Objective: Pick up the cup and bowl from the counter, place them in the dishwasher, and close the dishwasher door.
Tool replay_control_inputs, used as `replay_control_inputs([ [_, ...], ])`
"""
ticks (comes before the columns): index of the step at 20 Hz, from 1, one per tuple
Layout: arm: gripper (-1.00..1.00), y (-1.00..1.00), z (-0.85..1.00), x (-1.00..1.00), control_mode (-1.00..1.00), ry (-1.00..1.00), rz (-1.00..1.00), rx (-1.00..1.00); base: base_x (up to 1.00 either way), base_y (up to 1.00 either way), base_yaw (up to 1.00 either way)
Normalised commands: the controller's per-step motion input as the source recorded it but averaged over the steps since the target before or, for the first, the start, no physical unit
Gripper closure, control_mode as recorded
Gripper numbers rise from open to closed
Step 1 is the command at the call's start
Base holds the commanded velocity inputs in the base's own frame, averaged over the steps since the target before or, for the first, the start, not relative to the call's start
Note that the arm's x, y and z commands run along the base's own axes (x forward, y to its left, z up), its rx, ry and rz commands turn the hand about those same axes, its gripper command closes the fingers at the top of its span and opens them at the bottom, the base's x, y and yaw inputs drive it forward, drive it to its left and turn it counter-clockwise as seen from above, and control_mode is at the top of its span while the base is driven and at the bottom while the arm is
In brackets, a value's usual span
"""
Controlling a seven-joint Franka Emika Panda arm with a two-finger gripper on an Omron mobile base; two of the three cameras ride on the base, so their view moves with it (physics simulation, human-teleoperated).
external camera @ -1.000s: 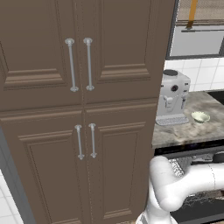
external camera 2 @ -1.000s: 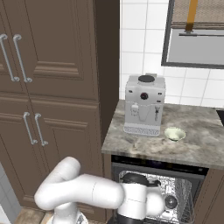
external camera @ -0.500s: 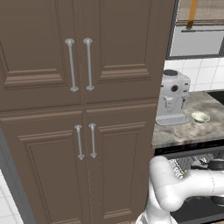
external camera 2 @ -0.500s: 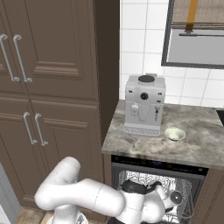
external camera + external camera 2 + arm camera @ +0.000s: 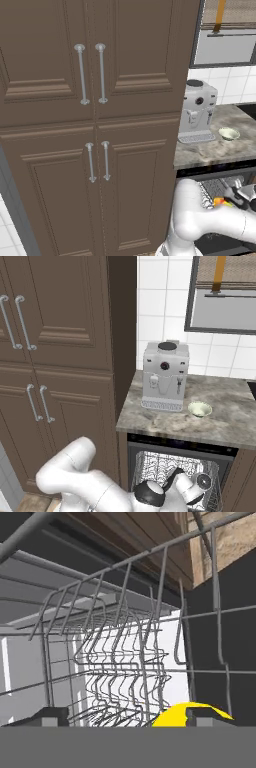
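In the hand view the two dark fingertips of the end effector [image 5: 122, 714] are seen spread wide apart at the bottom edge, and the yellow cup [image 5: 186, 714] lies low between them, nearer the right-hand tip, with no clamping visible; the jaws are now parted, which is judged to mean that the cup is about to be grasped. The cup's rim shows as a smooth, bright, curved edge, glossy and plain. Around it the rack [image 5: 120, 677] is made up of thin silver-grey wire, bent into rows of upright looped prongs and straight rails, open and see-through, against a pale back wall. In the left base view a small spot of yellow is caught beside the hand, low inside the rack. In the right base view the white, rounded arm is reaching into the open machine below the black top strip. Beyond and above, the surface [image 5: 235, 421] is shown as a thick slab of mottled grey-brown stone, and the bowl [image 5: 199, 408] sits on it, shallow, round and pale cream, just beside the boxy silver coffee machine [image 5: 166, 376]. The bowl is judged to be next, and the door is left to be closed. Farthest back, white tiles [image 5: 160, 301] and brown panelled cabinets [image 5: 90, 100] are seen.
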Motion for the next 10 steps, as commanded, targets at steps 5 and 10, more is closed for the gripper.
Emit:
replay_control_inputs([
  [5, -1.00, -0.13, 0.26, -0.25, -1.00, -0.08, 0.00, 0.00, 0.00, 0.00, 0.00],
  [10, -1.00, -0.01, 0.23, -0.09, -1.00, -0.03, 0.00, 0.00, 0.00, 0.00, 0.00],
])
